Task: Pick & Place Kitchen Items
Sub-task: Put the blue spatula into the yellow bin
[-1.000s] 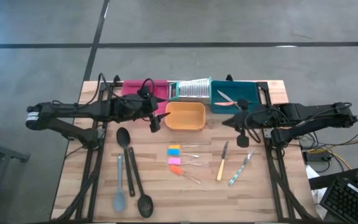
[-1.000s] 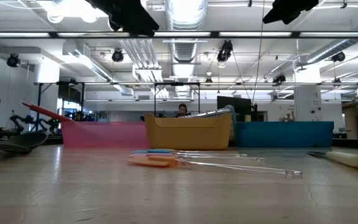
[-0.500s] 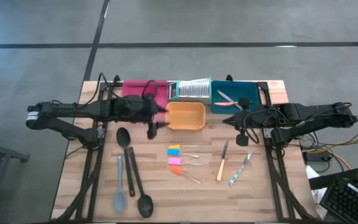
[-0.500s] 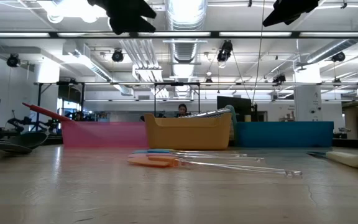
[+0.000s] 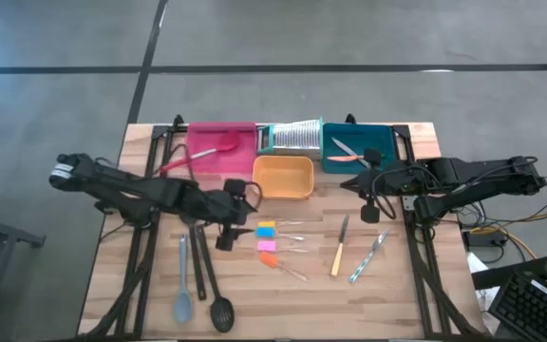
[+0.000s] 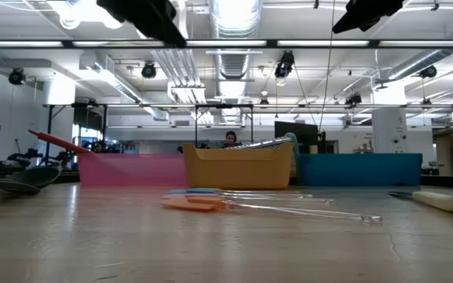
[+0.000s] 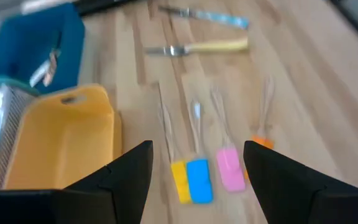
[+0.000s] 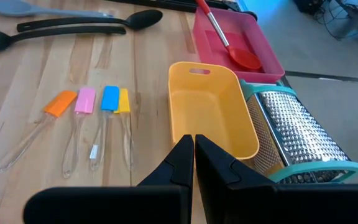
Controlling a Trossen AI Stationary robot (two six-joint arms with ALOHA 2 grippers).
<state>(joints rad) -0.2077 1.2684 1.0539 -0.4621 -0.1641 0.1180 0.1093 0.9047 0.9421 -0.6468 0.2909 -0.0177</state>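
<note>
Left gripper hovering empty and spread over small spatulas on table, apparently lining up a pick (right gripper clenched, idle near teal tray).

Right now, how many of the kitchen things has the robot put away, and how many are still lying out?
Done: a red spoon lies in the pink tray, and two knives lie in the teal tray. In hand: nothing; the left gripper is open above the table beside the small spatulas; the right gripper waits shut. Left: the spatulas, two knives, and black and grey-blue spoons. The orange tray is empty.
</note>
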